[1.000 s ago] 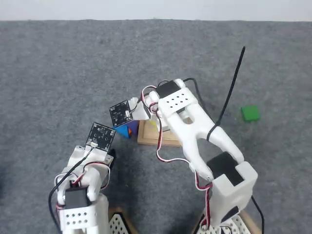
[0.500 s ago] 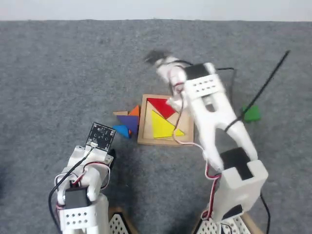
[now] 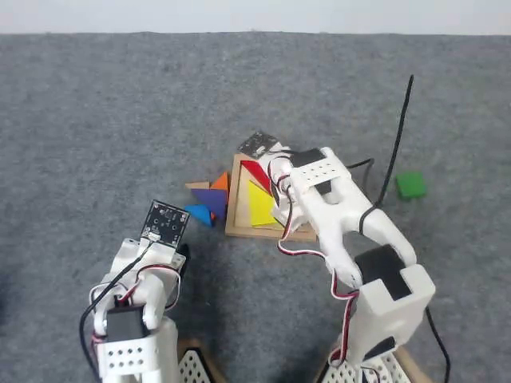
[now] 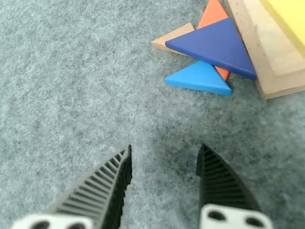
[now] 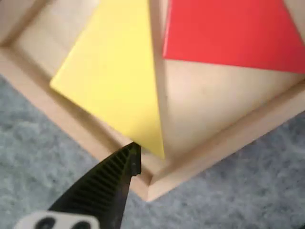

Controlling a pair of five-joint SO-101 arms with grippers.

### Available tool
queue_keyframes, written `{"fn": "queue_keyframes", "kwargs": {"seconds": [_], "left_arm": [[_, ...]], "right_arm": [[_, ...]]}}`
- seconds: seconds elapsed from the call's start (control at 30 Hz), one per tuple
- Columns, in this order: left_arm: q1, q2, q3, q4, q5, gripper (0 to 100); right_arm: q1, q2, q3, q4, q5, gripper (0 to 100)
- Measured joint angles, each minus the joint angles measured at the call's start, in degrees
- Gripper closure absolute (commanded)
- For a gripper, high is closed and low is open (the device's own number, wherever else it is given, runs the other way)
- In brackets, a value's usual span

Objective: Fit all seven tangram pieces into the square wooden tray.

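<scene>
L gripper (image 4: 164, 152) jaws apart; R arm (image 3: 345, 217) stretched fwd.

Square wooden tray (image 3: 232, 215), centre frame, holds yellow triangle (image 3: 259, 206) and red triangle (image 3: 255, 171); purple triangle (image 3: 209, 198), blue triangle (image 3: 198, 214), orange triangle (image 3: 221, 182) cluster left.

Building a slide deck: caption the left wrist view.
Open left pincer above grey carpet, short of blue, purple and orange pieces beside the tray.

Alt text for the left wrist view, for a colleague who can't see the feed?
The left tool hangs open over grey carpet, holding nothing. Beyond it a dark blue triangle lies across an orange piece, with a light blue triangle and a wooden piece beside them, all just outside the tray.
</scene>
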Motion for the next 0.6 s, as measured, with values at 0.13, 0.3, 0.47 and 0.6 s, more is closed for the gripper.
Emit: {"fn": "queue_keyframes", "kwargs": {"seconds": [0.13, 0.3, 0.47, 0.6], "left_arm": [[0.0, 0.0, 0.0, 0.0, 0.0, 79], [0.0, 0.0, 0.0, 0.0, 0.0, 79], [0.0, 0.0, 0.0, 0.0, 0.0, 79], [0.0, 0.0, 0.0, 0.0, 0.0, 79]], "right_arm": [[0.44, 1.23, -0.09, -2.29, -0.53, 45.8], [0.62, 4.57, -2.46, -1.58, 2.11, 56.7], [-0.35, 6.42, -4.48, 0.53, 8.09, 66.7], [-0.44, 6.42, -4.48, 0.79, 10.29, 73.9]]}}
